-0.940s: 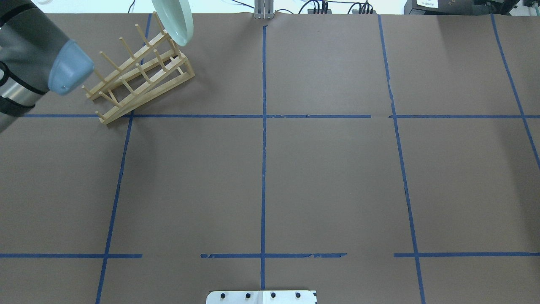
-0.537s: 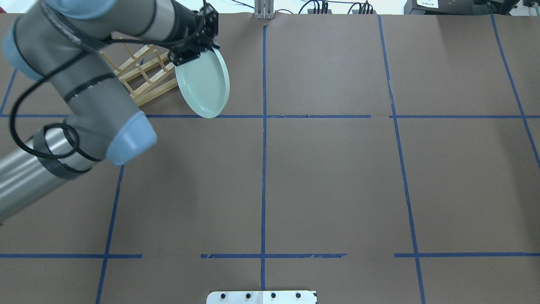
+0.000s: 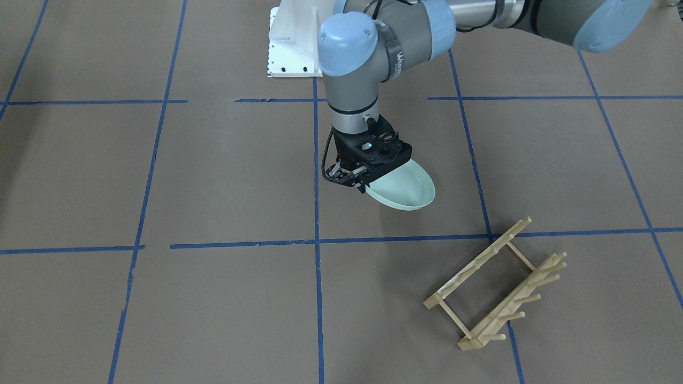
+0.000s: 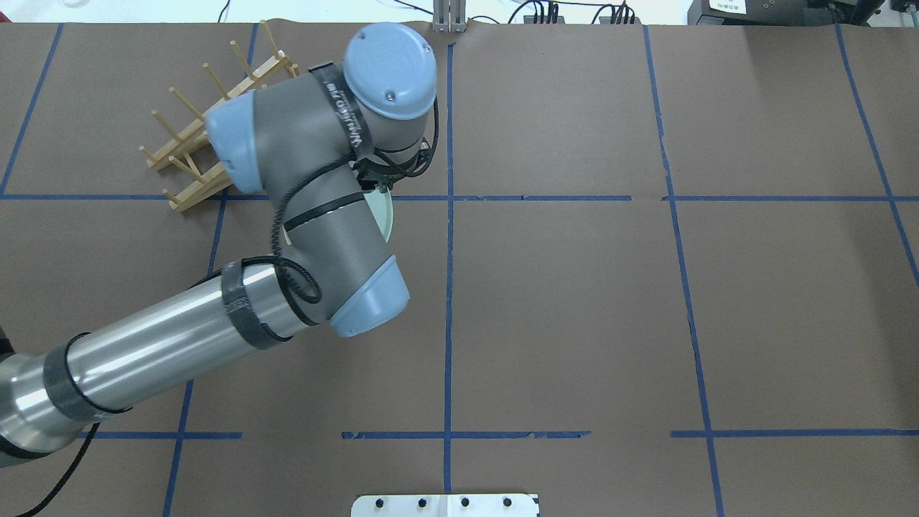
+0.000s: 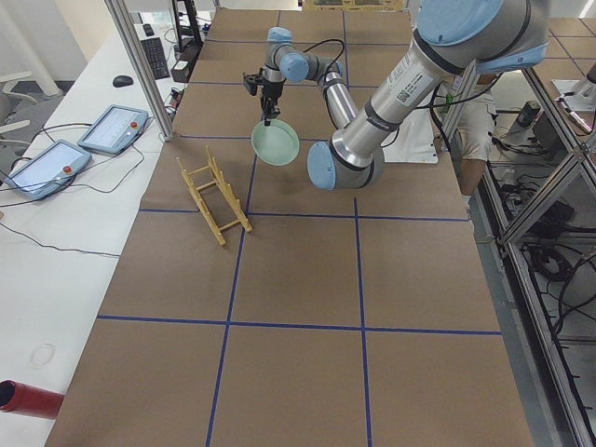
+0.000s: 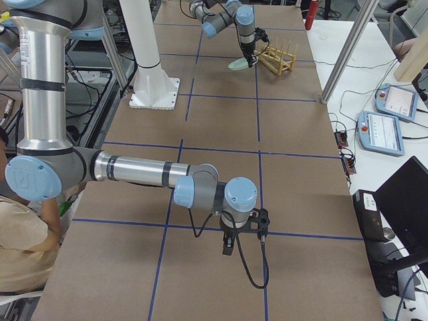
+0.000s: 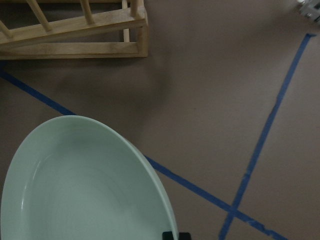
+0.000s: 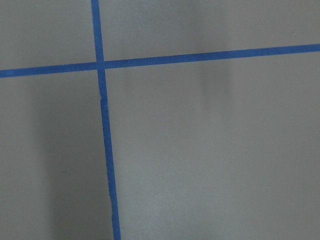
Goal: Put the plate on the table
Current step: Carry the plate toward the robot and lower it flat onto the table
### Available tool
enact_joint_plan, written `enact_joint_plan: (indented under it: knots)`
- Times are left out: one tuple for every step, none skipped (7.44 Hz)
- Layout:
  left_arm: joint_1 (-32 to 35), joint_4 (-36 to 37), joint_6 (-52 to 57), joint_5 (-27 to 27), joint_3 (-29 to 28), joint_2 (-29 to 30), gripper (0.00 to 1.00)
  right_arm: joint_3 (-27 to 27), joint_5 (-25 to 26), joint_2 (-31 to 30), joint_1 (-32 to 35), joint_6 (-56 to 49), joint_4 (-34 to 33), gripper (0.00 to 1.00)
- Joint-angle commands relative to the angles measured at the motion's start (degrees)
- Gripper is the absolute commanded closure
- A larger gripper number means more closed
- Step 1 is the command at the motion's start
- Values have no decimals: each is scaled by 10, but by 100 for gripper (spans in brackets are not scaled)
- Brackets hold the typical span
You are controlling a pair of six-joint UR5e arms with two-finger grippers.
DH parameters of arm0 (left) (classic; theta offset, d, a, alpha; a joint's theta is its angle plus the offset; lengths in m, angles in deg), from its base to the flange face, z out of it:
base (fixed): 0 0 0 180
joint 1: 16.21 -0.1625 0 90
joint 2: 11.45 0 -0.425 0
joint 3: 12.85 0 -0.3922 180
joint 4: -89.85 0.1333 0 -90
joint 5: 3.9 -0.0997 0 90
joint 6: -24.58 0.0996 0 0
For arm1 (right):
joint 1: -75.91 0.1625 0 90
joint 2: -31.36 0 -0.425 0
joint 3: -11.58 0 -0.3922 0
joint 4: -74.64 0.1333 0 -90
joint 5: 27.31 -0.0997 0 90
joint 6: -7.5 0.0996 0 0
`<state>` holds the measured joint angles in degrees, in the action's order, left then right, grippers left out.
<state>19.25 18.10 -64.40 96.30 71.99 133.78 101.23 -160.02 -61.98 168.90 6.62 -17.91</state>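
Item: pale mint-green round plate [image 3: 408, 188], shallow, glossy, raised rim. It hangs tilted over the brown paper-covered table with blue tape grid [image 3: 213, 176], hollow side up, near a tape crossing and apparently clear of the surface, though the gap under its low edge is hard to judge.

Holder: left gripper [image 3: 364, 184], its fingers clamped together on the rim at the left side of the plate as seen from the front. The wrist points down.

Nearby: light wooden peg rack [image 3: 496, 288], empty, lying apart from the plate on the operators' side.

Right gripper [image 6: 227, 245] — low over a far grid square, away from the work. Whether it is apart or together cannot be told.

Step in hand: lowering and setting down. Handling note — level the plate before contact so its base meets the paper flat. A rim-first touch would probably make glossy ware skid or rock. Descend slowly, part the fingers only once the plate bears its own weight, then lift straight up, clear of the rim.
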Motion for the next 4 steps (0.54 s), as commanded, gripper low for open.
enact_joint_plan:
  knots:
    - [-31,80,33,3,-68,32,100,0,0,0,0,0,0,0]
    - [-49,88,33,16,-72,26,100,0,0,-1,0,0,0,0]
    - [-63,89,33,18,-72,13,100,0,0,0,0,0,0,0]
    - [-83,86,34,20,-71,-6,100,0,0,0,0,0,0,0]
